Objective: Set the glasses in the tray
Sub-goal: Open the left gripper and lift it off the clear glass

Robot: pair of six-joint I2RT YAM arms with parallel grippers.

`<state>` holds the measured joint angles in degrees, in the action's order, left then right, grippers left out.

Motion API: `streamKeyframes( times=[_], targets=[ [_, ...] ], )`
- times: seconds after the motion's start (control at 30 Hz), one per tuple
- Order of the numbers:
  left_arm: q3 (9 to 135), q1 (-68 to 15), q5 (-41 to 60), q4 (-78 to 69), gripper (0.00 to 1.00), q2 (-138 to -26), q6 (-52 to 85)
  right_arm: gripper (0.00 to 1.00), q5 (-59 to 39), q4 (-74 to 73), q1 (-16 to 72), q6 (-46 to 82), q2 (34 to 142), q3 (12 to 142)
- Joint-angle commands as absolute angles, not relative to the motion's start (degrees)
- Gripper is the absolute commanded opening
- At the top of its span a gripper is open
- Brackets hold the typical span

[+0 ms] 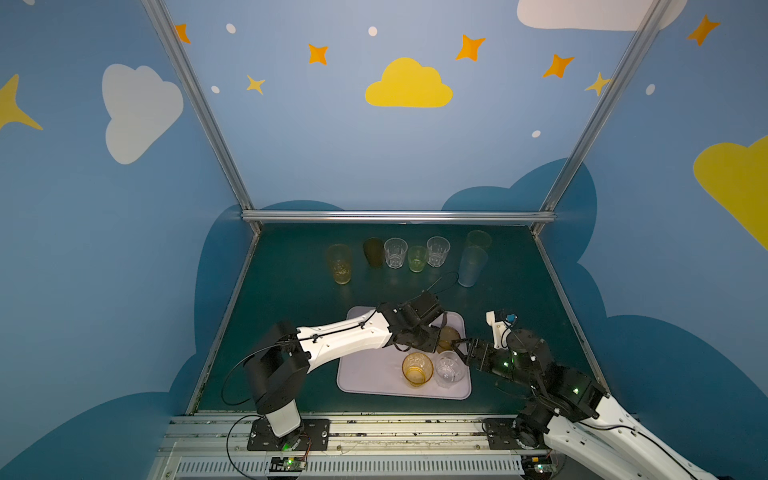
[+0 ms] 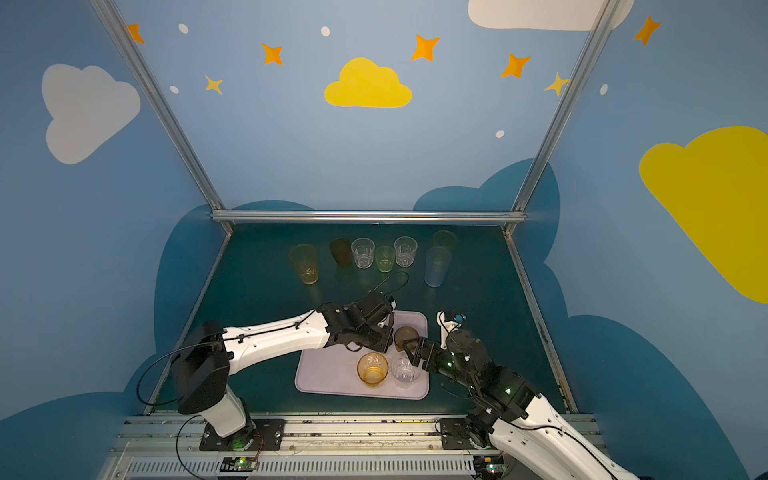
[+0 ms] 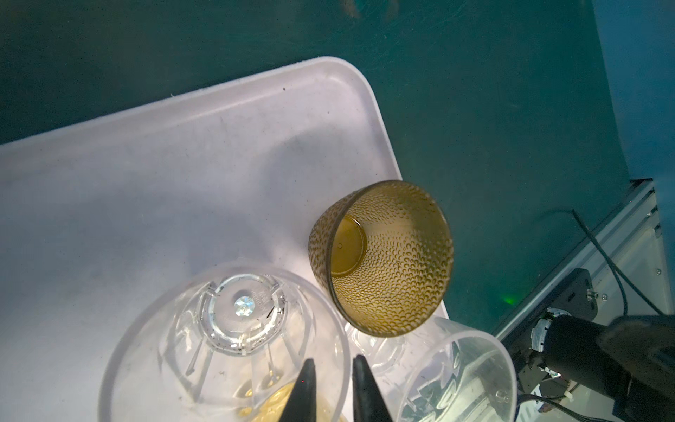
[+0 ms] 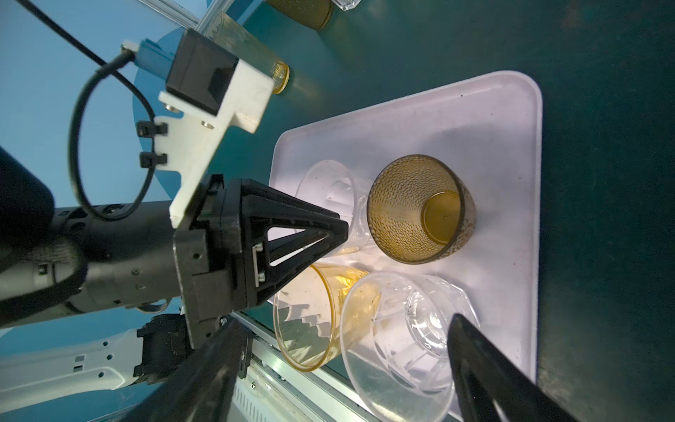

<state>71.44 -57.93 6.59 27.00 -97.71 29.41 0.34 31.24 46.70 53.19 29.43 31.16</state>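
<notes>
Left wrist: fingers (image 3: 306, 392) seemingly astride tumbler (image 3: 241, 310)

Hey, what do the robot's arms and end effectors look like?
Left arm and right arm: white shells, black joints, looping black cables, green lights. Left end effector: black tapered fingers with triangular cut-outs under a white camera bracket. Right end effector: black fingers too.
</notes>
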Motion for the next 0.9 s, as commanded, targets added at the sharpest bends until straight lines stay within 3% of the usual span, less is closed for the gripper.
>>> streamKeyframes(
  times=[0.0,0.2,0.47,0.67,0.87],
  targets=[
    [72.1,-58.1,4.7,28.3,0.22,-95.5,29.3,0.87,0.0,30.8,46.4,53.3,29.8,30.9],
    [72.1,-58.0,1.5,29.4,0.35,-93.2,28.1,0.87,0.0,30.7,46.3,53.4,29.7,30.9],
    [70.5,-57.7,-6.7,31.3,0.79,-87.5,26.0,0.87,0.0,30.6,46.3,53.6,30.0,31.5],
    [65.6,-56.9,-11.8,28.2,0.98,-80.7,25.8,0.87,-0.2,30.2,46.2,53.5,31.7,32.1],
    [62.9,-54.3,-13.0,28.3,1.00,-76.8,25.9,0.87,-0.6,29.5,46.1,53.0,34.2,33.6]
  ],
)
